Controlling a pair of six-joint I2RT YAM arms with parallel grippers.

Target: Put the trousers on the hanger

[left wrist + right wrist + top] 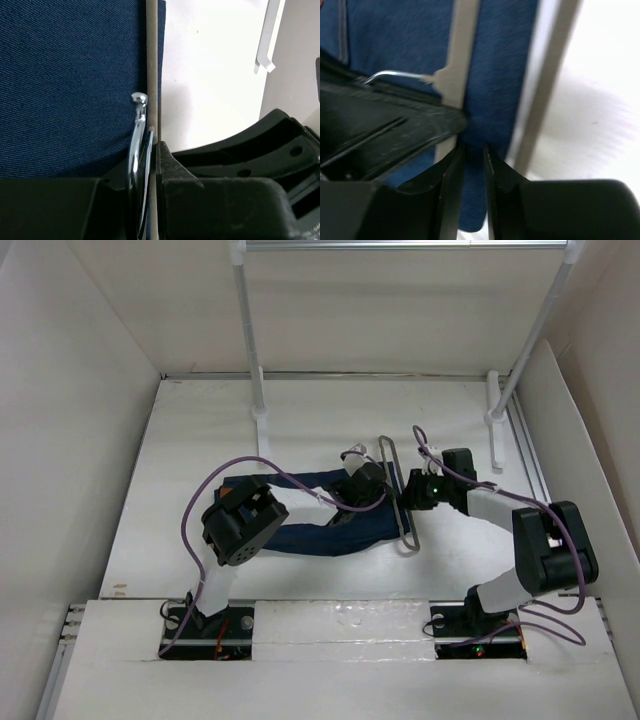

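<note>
The trousers (300, 530) are dark navy jeans lying across the middle of the table. The hanger (409, 540) is a thin pale grey loop lying at their right end. My left gripper (368, 483) is over the trousers, with its jaws shut on the hanger's bar (152, 65) just below the shiny metal hook (138, 99). Denim (65, 85) fills the left of that view. My right gripper (412, 492) is slightly open at the edge of the trousers (495, 65) between the hanger's two bars (547, 95). My left gripper's black body (380, 135) touches it.
Two thick white rack poles (250, 340) (535, 330) rise from feet at the back of the table and carry a horizontal rail (400, 244). White walls close in the left, right and back. A white rack foot (265, 45) shows beyond the hanger.
</note>
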